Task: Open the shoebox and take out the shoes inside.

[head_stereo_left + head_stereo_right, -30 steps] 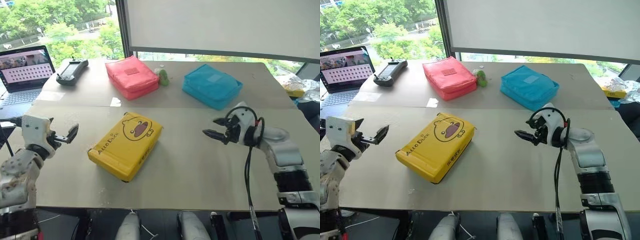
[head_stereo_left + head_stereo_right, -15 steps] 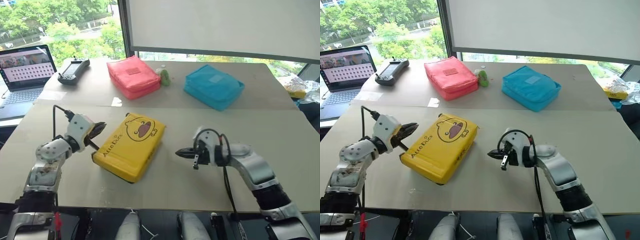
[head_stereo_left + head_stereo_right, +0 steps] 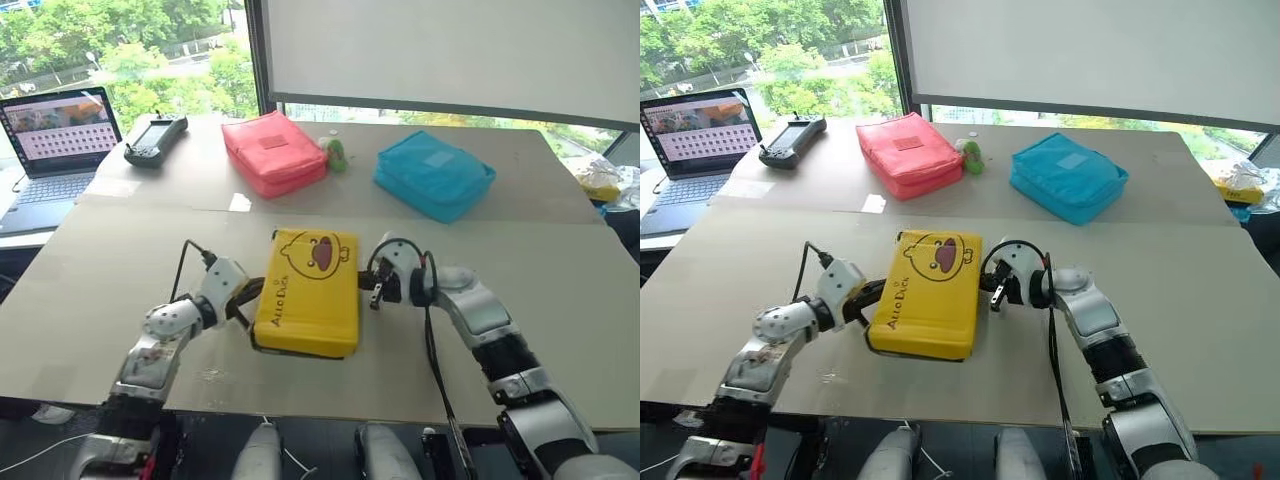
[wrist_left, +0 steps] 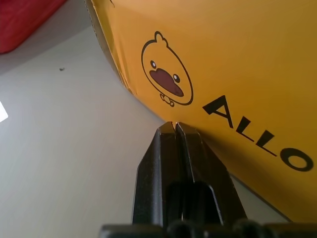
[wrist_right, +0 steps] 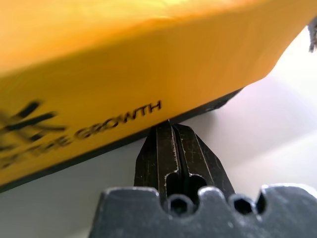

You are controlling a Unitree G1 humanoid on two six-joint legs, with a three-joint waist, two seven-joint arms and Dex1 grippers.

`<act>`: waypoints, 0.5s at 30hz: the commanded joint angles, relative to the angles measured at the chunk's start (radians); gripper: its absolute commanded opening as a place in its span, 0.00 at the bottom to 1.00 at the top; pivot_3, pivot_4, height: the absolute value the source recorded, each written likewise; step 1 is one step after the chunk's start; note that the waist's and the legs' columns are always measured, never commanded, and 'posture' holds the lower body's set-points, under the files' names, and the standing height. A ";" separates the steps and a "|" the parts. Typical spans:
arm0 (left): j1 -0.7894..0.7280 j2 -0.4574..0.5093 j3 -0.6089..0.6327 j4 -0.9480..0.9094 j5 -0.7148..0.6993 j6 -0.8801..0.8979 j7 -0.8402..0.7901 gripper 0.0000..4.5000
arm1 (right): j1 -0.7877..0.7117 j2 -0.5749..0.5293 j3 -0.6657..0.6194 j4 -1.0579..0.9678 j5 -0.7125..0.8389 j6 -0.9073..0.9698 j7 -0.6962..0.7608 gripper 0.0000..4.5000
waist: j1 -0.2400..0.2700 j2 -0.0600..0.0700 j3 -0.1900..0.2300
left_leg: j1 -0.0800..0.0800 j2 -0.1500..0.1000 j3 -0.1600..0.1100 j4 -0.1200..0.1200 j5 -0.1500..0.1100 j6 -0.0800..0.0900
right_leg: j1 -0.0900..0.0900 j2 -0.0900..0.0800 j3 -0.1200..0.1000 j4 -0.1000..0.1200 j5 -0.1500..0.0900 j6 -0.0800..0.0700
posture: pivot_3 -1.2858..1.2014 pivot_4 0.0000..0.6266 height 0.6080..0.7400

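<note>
On the near desk, a broad pale sheet, the shoebox lies flat and closed near the front edge, its yellow lid with the duck face up and its long sides running away from the robot; a second ago it sat skewed, so it has been turned square between the two arms. Behind it on the far desk sit a red pouch, a blue pouch, a laptop at the far left, a black handheld controller beside it, and a small green toy between the pouches. Both arms have swung in from wide apart. The left tool, which was open a second ago, is now pinched shut with nothing in it, its tip at the box's left side just under the lid's lower edge. The right tool is likewise shut on nothing, its tip against the right side at the seam where the yellow lid meets the black base. My reading is that the box is now braced from both sides and the lid can be levered up; the shoes are not out yet.
</note>
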 commanded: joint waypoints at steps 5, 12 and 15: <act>-0.093 -0.043 -0.027 -0.003 0.012 -0.014 0.001 0.01 | -0.139 0.008 -0.047 0.226 -0.050 -0.190 0.009 0.00 | -0.012 0.000 0.000 | 0.000 0.000 0.000 0.000 0.000 0.000 | 0.000 0.000 0.000 0.000 0.000 0.000 | 0.52 0.24 0.98; 0.018 0.149 0.079 -0.064 -0.023 0.037 -0.088 0.01 | -0.138 -0.092 -0.037 0.326 -0.128 -0.273 0.056 0.00 | -0.029 0.001 0.000 | 0.000 0.000 0.000 -0.004 0.000 0.000 | -0.001 0.000 0.001 -0.001 0.000 0.000 | 0.52 0.24 0.98; 0.043 0.216 0.129 -0.089 -0.056 0.072 -0.115 0.01 | -0.101 -0.134 -0.010 0.307 -0.136 -0.283 0.152 0.00 | -0.029 0.001 0.001 | 0.000 0.000 0.000 -0.004 0.000 0.000 | -0.002 0.000 0.001 0.000 0.000 0.000 | 0.52 0.24 0.98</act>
